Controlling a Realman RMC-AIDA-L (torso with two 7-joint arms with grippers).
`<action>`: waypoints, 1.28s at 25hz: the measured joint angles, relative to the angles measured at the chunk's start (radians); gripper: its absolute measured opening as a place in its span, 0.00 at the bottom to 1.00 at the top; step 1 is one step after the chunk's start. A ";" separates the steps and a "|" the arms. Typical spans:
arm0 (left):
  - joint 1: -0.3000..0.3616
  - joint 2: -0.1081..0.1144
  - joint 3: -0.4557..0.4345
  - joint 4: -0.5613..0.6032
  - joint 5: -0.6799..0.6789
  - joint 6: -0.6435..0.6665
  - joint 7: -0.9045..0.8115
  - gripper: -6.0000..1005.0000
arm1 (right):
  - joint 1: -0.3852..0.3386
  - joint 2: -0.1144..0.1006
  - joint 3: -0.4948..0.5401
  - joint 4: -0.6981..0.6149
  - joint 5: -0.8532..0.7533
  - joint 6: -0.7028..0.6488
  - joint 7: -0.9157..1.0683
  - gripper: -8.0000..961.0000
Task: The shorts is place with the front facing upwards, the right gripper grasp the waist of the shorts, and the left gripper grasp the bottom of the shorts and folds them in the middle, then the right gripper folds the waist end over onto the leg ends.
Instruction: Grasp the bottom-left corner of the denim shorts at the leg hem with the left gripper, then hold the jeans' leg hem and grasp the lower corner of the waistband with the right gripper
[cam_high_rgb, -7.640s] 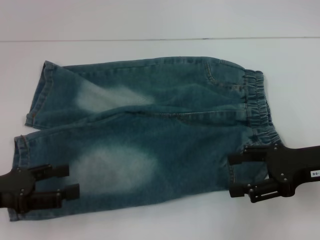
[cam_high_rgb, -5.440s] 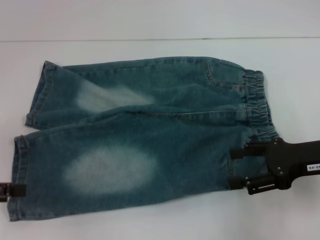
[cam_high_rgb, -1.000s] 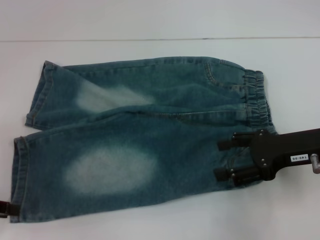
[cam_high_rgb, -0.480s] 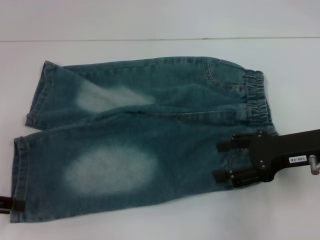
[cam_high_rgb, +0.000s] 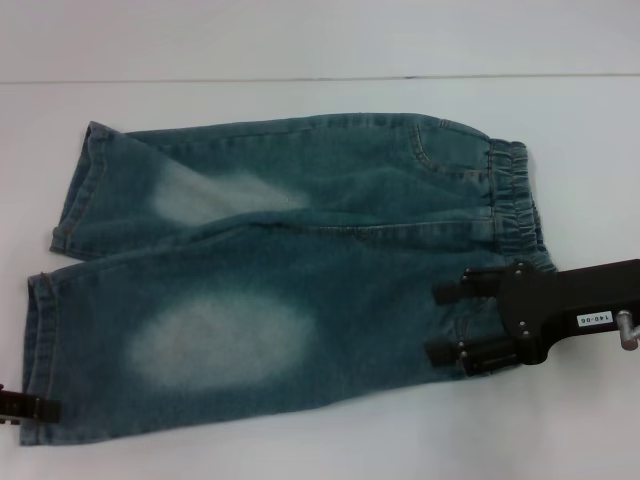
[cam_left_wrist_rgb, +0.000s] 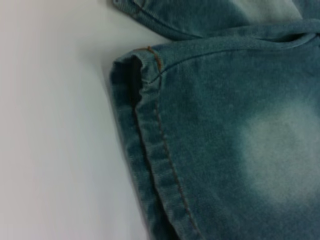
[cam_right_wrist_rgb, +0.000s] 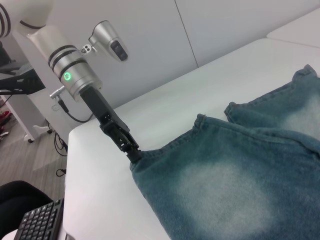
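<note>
The shorts (cam_high_rgb: 300, 260) lie flat and front up on the white table. The waist of the shorts (cam_high_rgb: 515, 205) is at the right, and the bottom of the shorts (cam_high_rgb: 40, 340) at the left. My right gripper (cam_high_rgb: 445, 320) is open just above the denim at the near waist corner, one finger (cam_high_rgb: 455, 287) farther from me than the other. My left gripper (cam_high_rgb: 30, 408) pokes in at the near corner of the near leg hem. In the right wrist view the left gripper (cam_right_wrist_rgb: 132, 152) touches that hem corner (cam_right_wrist_rgb: 145, 157). The left wrist view shows the hem (cam_left_wrist_rgb: 150, 160) gaping slightly open.
The white table (cam_high_rgb: 300, 50) extends beyond the shorts on all sides, with its far edge as a line across the top. In the right wrist view the table's edge (cam_right_wrist_rgb: 67, 165) drops off beyond the left arm, and a keyboard (cam_right_wrist_rgb: 40, 222) sits below it.
The left gripper has moved down and left, onto the near hem corner. The right gripper has stayed almost still over the near waist corner.
</note>
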 joint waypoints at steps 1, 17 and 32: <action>0.001 0.000 0.001 0.000 0.000 -0.003 0.001 0.46 | 0.000 0.000 0.000 0.001 0.000 0.000 0.000 0.96; -0.002 -0.007 0.001 0.000 0.002 0.010 0.006 0.09 | 0.006 -0.008 0.014 0.011 0.007 0.006 0.019 0.94; -0.058 0.012 -0.028 0.001 -0.094 0.002 -0.001 0.01 | 0.069 -0.057 0.064 -0.264 -0.232 -0.050 0.409 0.92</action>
